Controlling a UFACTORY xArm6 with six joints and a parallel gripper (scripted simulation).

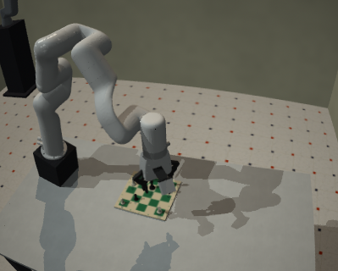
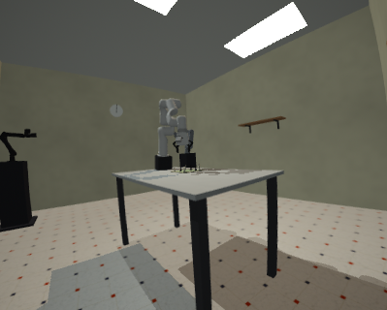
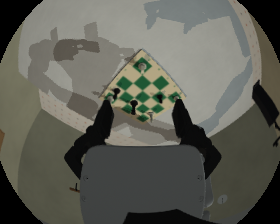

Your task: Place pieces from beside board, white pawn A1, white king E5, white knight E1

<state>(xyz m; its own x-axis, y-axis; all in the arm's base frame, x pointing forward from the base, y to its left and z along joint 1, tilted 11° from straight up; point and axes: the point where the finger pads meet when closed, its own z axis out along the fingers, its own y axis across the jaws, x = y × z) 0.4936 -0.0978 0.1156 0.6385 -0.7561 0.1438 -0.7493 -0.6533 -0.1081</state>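
The green and cream board (image 1: pixel 141 207) (image 3: pixel 142 92) lies on the table. My gripper (image 1: pixel 157 190) (image 2: pixel 182 150) (image 3: pixel 142 106) is open and empty, high above it. In the wrist view, white pieces stand at the top corner (image 3: pixel 142 65), near the left corner (image 3: pixel 110 97) and near the right corner (image 3: pixel 177 98); another white piece (image 3: pixel 151 116) (image 1: pixel 134 183) stands near the bottom corner. Three black pieces (image 3: pixel 116 92) (image 3: pixel 134 106) (image 3: pixel 160 98) stand on the board. All look upright. Kinds and edge labels are too small to tell; the gripper hides part of the board in the top view.
The grey table (image 1: pixel 242 246) (image 2: pixel 195 183) extends around the board and carries the arm's broad shadows. The arm's black base (image 1: pixel 56 165) stands at the left in the top view. No piece shows beside the board. A separate black pedestal (image 1: pixel 14 59) (image 2: pixel 15 194) stands away from the table.
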